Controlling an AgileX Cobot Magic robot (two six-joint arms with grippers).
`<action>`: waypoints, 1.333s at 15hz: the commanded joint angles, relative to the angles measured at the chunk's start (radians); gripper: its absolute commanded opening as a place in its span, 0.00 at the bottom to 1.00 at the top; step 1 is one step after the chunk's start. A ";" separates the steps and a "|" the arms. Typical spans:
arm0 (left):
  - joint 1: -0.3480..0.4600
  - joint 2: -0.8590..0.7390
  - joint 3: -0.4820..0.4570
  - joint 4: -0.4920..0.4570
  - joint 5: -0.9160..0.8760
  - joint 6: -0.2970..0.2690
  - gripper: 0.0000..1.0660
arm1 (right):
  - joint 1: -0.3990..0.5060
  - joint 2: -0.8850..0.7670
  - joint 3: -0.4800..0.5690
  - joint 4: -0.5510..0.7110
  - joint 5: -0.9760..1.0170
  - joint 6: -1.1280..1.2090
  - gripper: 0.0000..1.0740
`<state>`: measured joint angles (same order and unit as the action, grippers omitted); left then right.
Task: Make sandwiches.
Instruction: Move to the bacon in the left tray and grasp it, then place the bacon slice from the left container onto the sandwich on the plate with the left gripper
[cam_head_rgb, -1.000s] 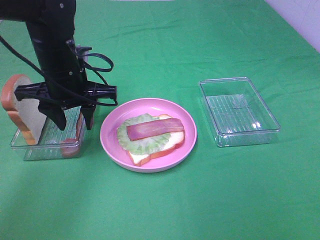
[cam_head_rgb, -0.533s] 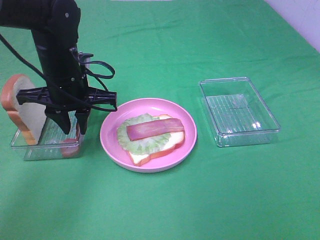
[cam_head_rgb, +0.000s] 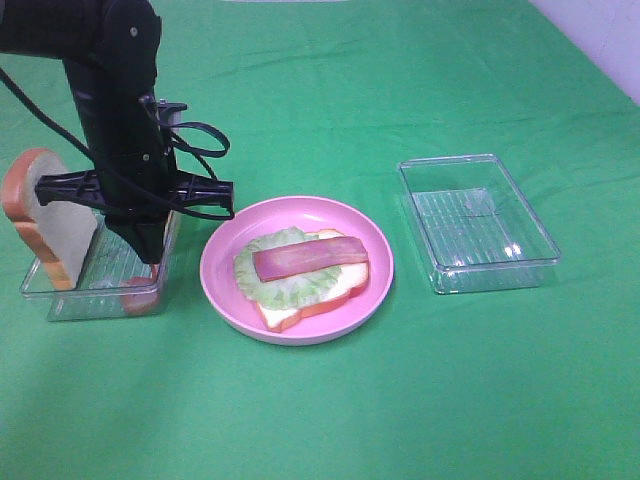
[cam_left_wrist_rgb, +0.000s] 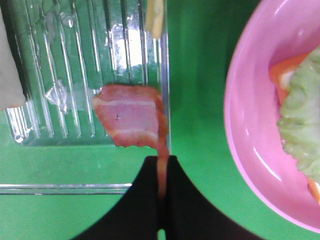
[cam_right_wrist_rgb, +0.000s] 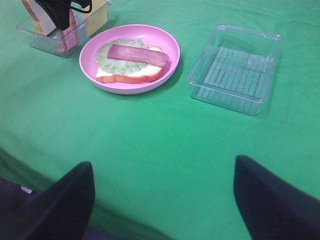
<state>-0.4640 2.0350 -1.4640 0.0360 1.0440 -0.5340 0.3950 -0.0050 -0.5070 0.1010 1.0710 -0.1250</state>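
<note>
**1. State of the work.** The sandwich (cam_head_rgb: 305, 275) lies open on the pink plate (cam_head_rgb: 214, 262). It consists of a bread base (cam_head_rgb: 290, 312), a lettuce leaf (cam_head_rgb: 262, 282) over it, and one meat strip (cam_head_rgb: 310, 257) laid along the top. No cheese and no top slice are on it, so the build is judged about half done.

**2. Step in hand.** The step is pickup of a second meat strip (cam_left_wrist_rgb: 131, 121) from the supply tray (cam_head_rgb: 90, 300), which stands just beside the plate.
- The left gripper (cam_left_wrist_rgb: 161, 167) is down at the tray wall nearest the plate. Its jaws are fully closed, with one end of the strip pinched edge-on between them.
- The rest of the strip rests on the tray floor against that wall.
- An upright bread slice (cam_head_rgb: 48, 212) leans at the tray end farthest from the plate.
- A cheese slice (cam_right_wrist_rgb: 97, 11) stands in the same tray.

**3. Other arm.** The right gripper (cam_right_wrist_rgb: 165, 200) hangs over the green cloth (cam_head_rgb: 320, 420), well apart from the plate, with its jaws spread wide and nothing in them. A second clear tray (cam_head_rgb: 500, 268) sits on the opposite side of the plate from the supply tray. No contents can be seen in it.

**4. Next move.**
- Raise the left gripper straight up until the hanging strip clears the tray wall.
- Carry the strip over the plate and lower it.
- Lay the strip on the lettuce beside the first strip, then release.

The hold is on a thin end only, so slippage is judged possible and the lift should be slow. The cheese and the top bread slice are not yet added.
</note>
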 joint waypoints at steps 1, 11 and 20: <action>-0.007 -0.030 -0.008 -0.036 -0.015 0.014 0.00 | 0.001 -0.015 0.004 -0.001 -0.006 -0.009 0.68; -0.007 -0.064 -0.111 -0.755 -0.180 0.495 0.00 | 0.001 -0.015 0.004 -0.001 -0.006 -0.006 0.68; -0.019 0.057 -0.111 -0.789 -0.184 0.708 0.00 | 0.001 -0.015 0.004 -0.001 -0.006 -0.006 0.68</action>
<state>-0.4790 2.0910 -1.5700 -0.7470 0.8600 0.1650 0.3950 -0.0050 -0.5070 0.1010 1.0710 -0.1250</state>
